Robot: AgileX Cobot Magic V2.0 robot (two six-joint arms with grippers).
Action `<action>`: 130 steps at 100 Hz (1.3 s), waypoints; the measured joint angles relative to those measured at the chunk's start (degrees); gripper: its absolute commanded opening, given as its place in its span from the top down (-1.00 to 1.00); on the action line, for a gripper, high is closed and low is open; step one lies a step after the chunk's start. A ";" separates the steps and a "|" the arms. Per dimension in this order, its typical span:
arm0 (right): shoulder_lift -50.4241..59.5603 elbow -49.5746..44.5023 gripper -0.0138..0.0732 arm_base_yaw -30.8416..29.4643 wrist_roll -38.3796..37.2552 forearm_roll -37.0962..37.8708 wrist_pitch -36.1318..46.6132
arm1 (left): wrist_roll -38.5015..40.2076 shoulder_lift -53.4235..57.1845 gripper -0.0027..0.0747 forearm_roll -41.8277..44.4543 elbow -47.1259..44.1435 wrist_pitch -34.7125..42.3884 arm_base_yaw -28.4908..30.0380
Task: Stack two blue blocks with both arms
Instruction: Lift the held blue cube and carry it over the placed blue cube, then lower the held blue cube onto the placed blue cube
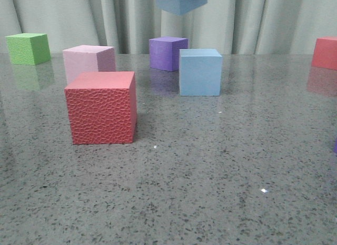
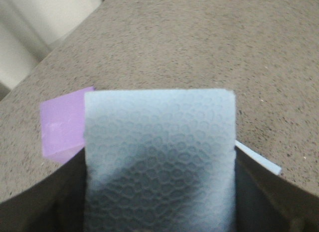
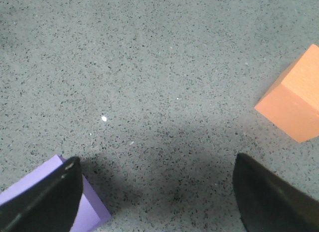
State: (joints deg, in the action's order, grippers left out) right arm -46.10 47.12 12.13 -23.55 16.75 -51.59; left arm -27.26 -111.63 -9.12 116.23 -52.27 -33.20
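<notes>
One pale blue block [image 1: 200, 72] stands on the table, right of centre, in front of a purple cube [image 1: 167, 53]. The other blue block [image 1: 180, 1] hangs in the air at the top of the front view, above and a little left of the first. My left gripper [image 2: 159, 192] is shut on this raised block [image 2: 159, 157], its dimpled face filling the left wrist view. A thin pale blue edge [image 2: 259, 159] shows beyond it. My right gripper [image 3: 157, 192] is open and empty over bare table; it is out of the front view.
A textured red cube [image 1: 101, 108], a pink cube [image 1: 88, 61] and a green cube [image 1: 28, 48] stand at the left. A red cube [image 1: 325, 52] is at the far right. The right wrist view shows a purple cube [image 3: 87, 209] by one finger and an orange cube [image 3: 299, 100].
</notes>
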 measured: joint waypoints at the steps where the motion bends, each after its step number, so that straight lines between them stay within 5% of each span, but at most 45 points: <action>1: 0.00 0.00 -0.72 0.00 0.00 0.00 0.00 | -0.42 0.00 0.26 -0.26 0.00 -0.03 0.00; 58: 0.00 0.00 -0.72 0.00 0.00 0.00 0.00 | -19.89 -1.46 0.26 -6.92 0.08 -7.14 0.00; 130: 0.00 0.00 -0.72 0.00 0.00 0.00 0.00 | -28.78 -3.96 0.26 -10.60 0.08 -9.61 0.00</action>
State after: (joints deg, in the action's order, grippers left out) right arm -46.10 47.12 12.13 -23.55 16.75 -51.59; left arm -56.04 -115.60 -19.72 116.32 -61.87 -33.20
